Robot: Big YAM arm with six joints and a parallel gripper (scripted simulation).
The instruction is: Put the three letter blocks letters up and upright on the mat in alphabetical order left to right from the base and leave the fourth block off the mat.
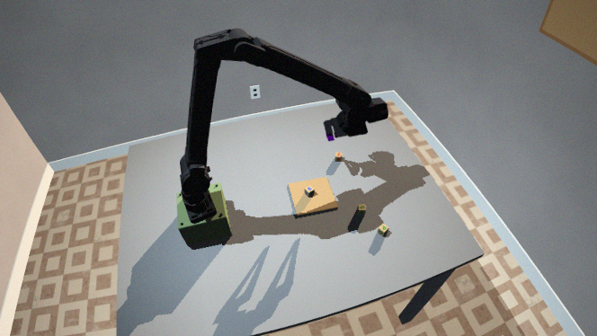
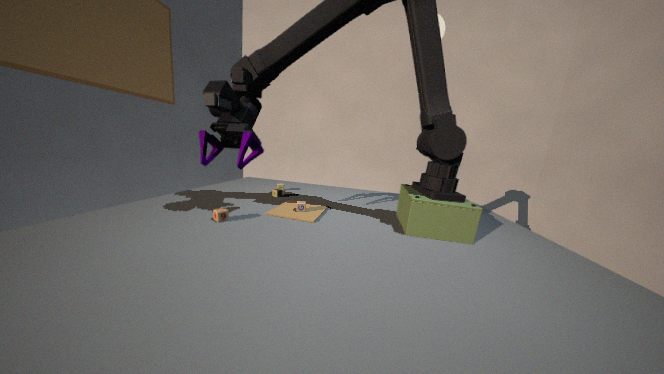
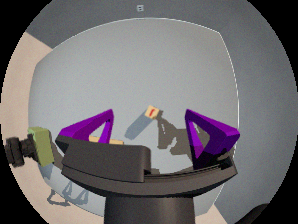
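A big grey table (image 1: pixel 279 278) fills the room's middle, standing on a checkered floor (image 1: pixel 72 252). On it, near one side, a green base (image 2: pixel 440 220) carries the black arm (image 1: pixel 288 63), which rises straight up, folds at the elbow and reaches out over the far part of the table. Its shadow lies dark across the surface.

A tan mat (image 1: pixel 321 199) lies flat near the table's centre. One block (image 1: pixel 309 191) with a blue mark sits on it, roughly in the middle.

The gripper (image 2: pixel 231 148) hangs well above the table, purple fingers spread wide with nothing between them. Below it, off the mat on the far side, lies an orange-marked block (image 1: pixel 339 156); from the wrist view it shows between the fingers.

Two more blocks rest off the mat on another side: a tan one (image 1: pixel 361 207) in the arm's shadow, and another tan one (image 1: pixel 383 230) just beyond it, in the light. The letters are too small to read.
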